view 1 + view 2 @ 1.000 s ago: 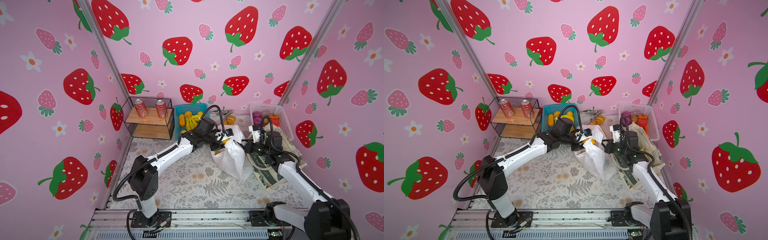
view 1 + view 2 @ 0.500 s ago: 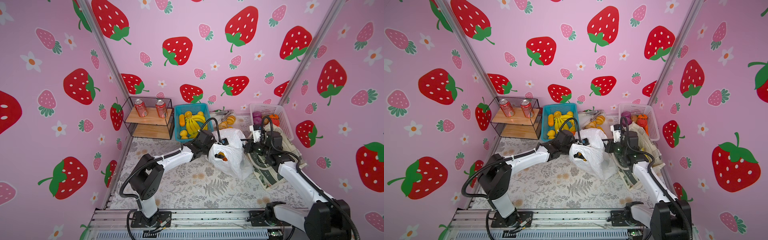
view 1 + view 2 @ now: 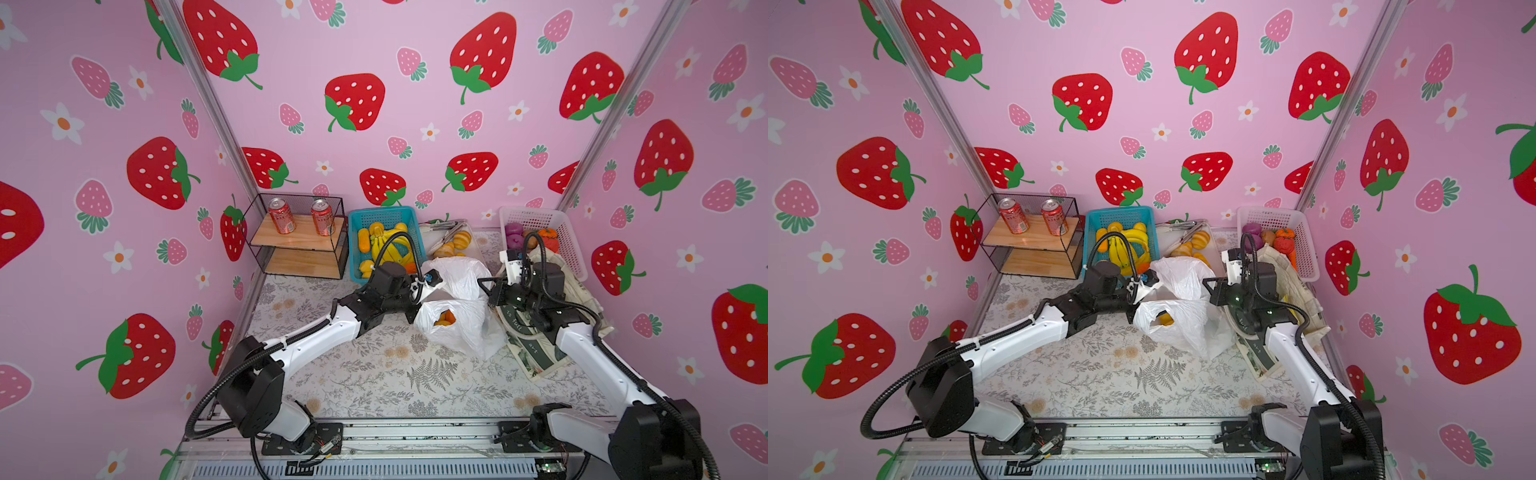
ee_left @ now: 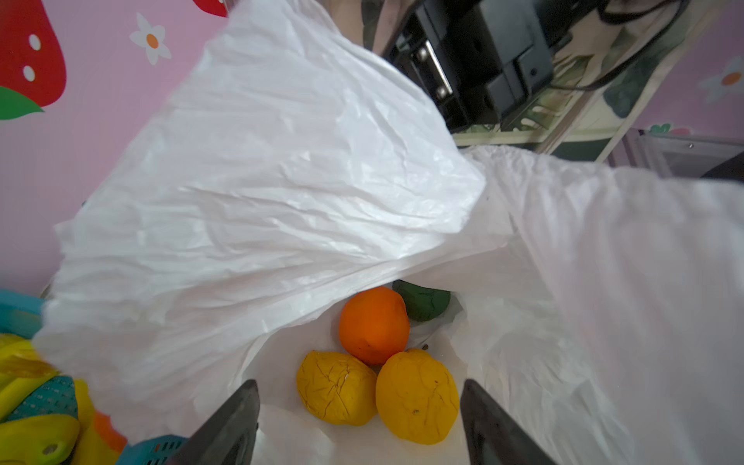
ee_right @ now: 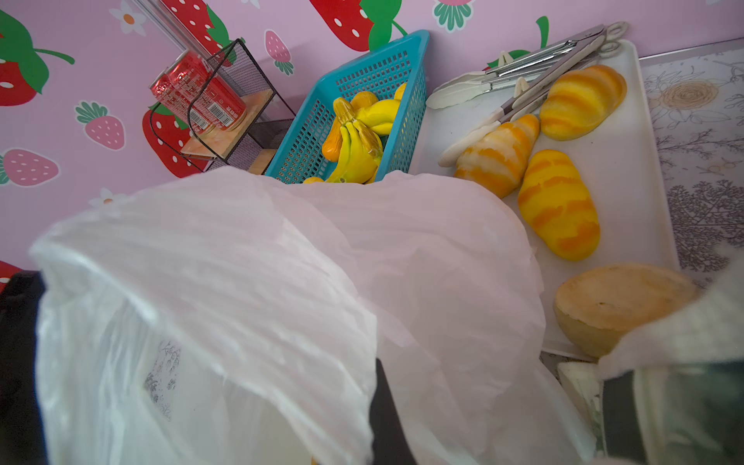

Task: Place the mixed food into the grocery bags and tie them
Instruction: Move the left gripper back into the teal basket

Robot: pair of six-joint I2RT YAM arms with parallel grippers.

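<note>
Quick look at what's where. The thin white crinkly plastic bag is sitting mid-way across the floral table with its mouth facing the left gripper. It's holding four pieces of the mixed food: a round orange toy fruit, two lumpy yellow toy fruits touching it, and a dark green toy fruit peeking out half under the plastic. The left gripper is hovering right at the mouth with its jaws spread wide, gripping nothing. The right gripper is sitting at the bag's other side, jaws pressed together and pinching a fold of the plastic near the top.

The cream canvas tote with the dark lettered band is lying flat under the right arm; I can't tell if anything is in it.

Along the back wall:
- a teal plastic basket is carrying a bunch of yellow bananas plus some orange and yellow pieces
- a flat white tray is holding three striped golden bread rolls, a tan round bun and metal tongs
- a white lattice basket is holding purple onions and some orange veg
- two red soda cans are standing on the black wire shelf
</note>
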